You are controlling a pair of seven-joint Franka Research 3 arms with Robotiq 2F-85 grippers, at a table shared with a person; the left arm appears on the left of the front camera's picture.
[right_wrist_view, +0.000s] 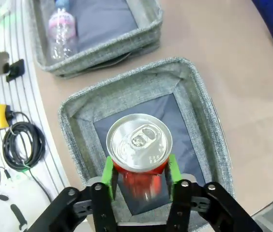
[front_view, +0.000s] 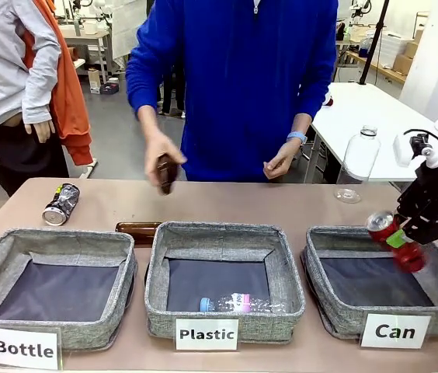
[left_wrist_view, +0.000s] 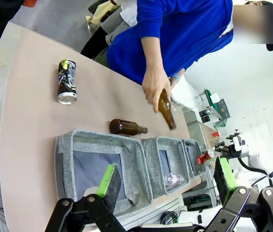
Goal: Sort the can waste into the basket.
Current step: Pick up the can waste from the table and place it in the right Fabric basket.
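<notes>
Three grey bins line the near edge of the table (front_view: 281, 203), each with a white label. Leftmost is the Bottle bin (front_view: 52, 239), its dark lining showing. Over that end the left fingers (left_wrist_view: 108, 180) hang spread wide, with nothing between them. Behind the Bottle bin, towards the table's far left corner, the dark can (front_view: 61, 203) lies on its side (a bit crushed, silver end turned my way), well apart from the Can bin.

A brown bottle (front_view: 137, 231) lies on its side just behind the gap between the Bottle bin and the Plastic bin (front_view: 215, 231). A clear plastic bottle (front_view: 234, 303) rests against that bin's near wall. Across the table a person in a blue top holds a second brown bottle (front_view: 166, 174) tilted in one hand (front_view: 159, 150), above the table. The other hand (front_view: 281, 162) is loosely curled near the far edge.

On the right stands the Can bin (front_view: 335, 233). The red can (front_view: 394, 242) is in the air over its right side, tilted with the silver end up, between the green pads of the right fingers (right_wrist_view: 108, 170). The pads sit close against the can's sides, but its red body is blurred. I cannot tell whether they are pinching it or standing just clear.
</notes>
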